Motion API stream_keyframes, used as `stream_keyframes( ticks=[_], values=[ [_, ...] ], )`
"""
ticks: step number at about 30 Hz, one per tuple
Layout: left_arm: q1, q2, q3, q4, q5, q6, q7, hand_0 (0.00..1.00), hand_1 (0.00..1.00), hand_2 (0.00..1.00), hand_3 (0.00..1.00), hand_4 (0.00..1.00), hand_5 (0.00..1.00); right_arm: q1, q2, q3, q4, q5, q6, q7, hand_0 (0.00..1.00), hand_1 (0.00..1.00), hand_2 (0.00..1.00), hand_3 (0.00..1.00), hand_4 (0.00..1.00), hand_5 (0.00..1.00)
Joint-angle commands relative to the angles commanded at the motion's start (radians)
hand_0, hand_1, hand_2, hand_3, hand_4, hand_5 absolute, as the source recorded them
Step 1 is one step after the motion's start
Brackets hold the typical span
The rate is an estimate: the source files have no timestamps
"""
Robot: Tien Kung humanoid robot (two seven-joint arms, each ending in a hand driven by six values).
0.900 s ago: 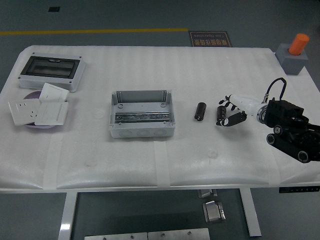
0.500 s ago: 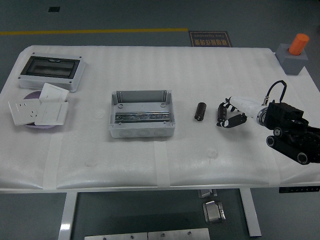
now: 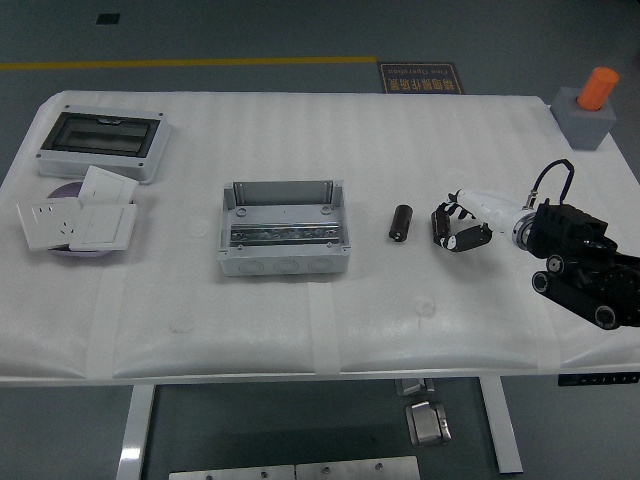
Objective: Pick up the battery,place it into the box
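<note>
Right now the right hand (image 3: 458, 226) has its fingers curled around a dark cylinder, apparently a battery, just right of the loose battery (image 3: 401, 222) lying on the white table (image 3: 300, 330). That loose battery sits well right of the open grey box (image 3: 285, 229), which faces up, ready to receive one. I'd judge the carry leftward to the box comes next. No left hand shows.

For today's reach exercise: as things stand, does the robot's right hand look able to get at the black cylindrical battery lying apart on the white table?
Probably yes. The right hand is beside the black cylindrical battery, with only bare white table between them; the grey open box is on the battery's far side.
</note>
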Motion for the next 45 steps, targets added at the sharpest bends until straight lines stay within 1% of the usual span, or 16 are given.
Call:
stream_keyframes(
  ticks=[9, 16, 18, 21, 22, 26, 30, 32, 36, 40, 45],
  values=[
    [0.0, 0.001, 0.001, 0.0, -0.002, 0.001, 0.0, 0.619, 0.623, 0.488, 0.525, 0.471, 0.111, -0.027, -0.008, 0.11, 0.076, -0.031, -0.027, 0.004, 0.63, 0.642, 0.691, 0.7, 0.711, 0.343],
    [0.001, 0.002, -0.003, 0.0, -0.001, 0.002, 0.002, 0.618, 0.626, 0.489, 0.527, 0.473, 0.126, -0.034, -0.005, 0.137, 0.102, -0.049, -0.032, 0.0, 0.615, 0.632, 0.683, 0.695, 0.706, 0.343],
    [0.001, 0.001, -0.004, 0.0, 0.0, 0.003, 0.003, 0.618, 0.626, 0.489, 0.527, 0.473, 0.126, -0.036, -0.006, 0.145, 0.121, -0.061, -0.032, -0.005, 0.615, 0.632, 0.683, 0.695, 0.706, 0.343],
    [0.003, 0.001, -0.007, 0.0, 0.001, 0.003, 0.005, 0.618, 0.626, 0.489, 0.527, 0.473, 0.126, -0.04, -0.002, 0.162, 0.174, -0.088, -0.032, -0.014, 0.615, 0.632, 0.683, 0.695, 0.706, 0.343],
    [0.003, 0.0, -0.008, 0.0, 0.001, 0.003, 0.005, 0.618, 0.629, 0.489, 0.527, 0.476, 0.146, -0.041, 0.0, 0.169, 0.195, -0.097, -0.032, -0.017, 0.614, 0.632, 0.682, 0.695, 0.701, 0.341],
    [0.004, -0.001, -0.011, 0.0, 0.003, 0.003, 0.007, 0.618, 0.629, 0.489, 0.527, 0.476, 0.146, -0.046, 0.02, 0.198, 0.273, -0.13, -0.034, -0.03, 0.614, 0.632, 0.682, 0.695, 0.701, 0.341],
    [0.007, -0.001, -0.014, 0.0, 0.006, 0.002, 0.009, 0.618, 0.63, 0.489, 0.528, 0.476, 0.152, -0.057, 0.058, 0.22, 0.354, -0.138, -0.039, -0.037, 0.614, 0.633, 0.682, 0.694, 0.703, 0.345],
    [0.008, -0.001, -0.015, 0.0, 0.007, 0.002, 0.01, 0.618, 0.63, 0.489, 0.528, 0.476, 0.152, -0.062, 0.082, 0.223, 0.375, -0.136, -0.039, -0.038, 0.614, 0.633, 0.682, 0.694, 0.703, 0.345],
    [0.008, -0.001, -0.015, 0.0, 0.008, 0.002, 0.009, 0.618, 0.633, 0.489, 0.528, 0.477, 0.16, -0.065, 0.129, 0.208, 0.372, -0.135, -0.038, -0.041, 0.613, 0.632, 0.682, 0.693, 0.705, 0.346],
    [0.007, -0.001, -0.013, 0.0, 0.007, 0.001, 0.01, 0.618, 0.633, 0.489, 0.528, 0.479, 0.166, -0.061, 0.173, 0.186, 0.328, -0.131, -0.038, -0.046, 0.611, 0.642, 0.691, 0.701, 0.715, 0.36],
    [0.006, -0.001, -0.01, 0.0, 0.004, 0.0, 0.009, 0.618, 0.633, 0.489, 0.528, 0.479, 0.166, -0.054, 0.198, 0.172, 0.272, -0.127, -0.036, -0.051, 0.611, 0.642, 0.691, 0.701, 0.715, 0.36]
  ],
)
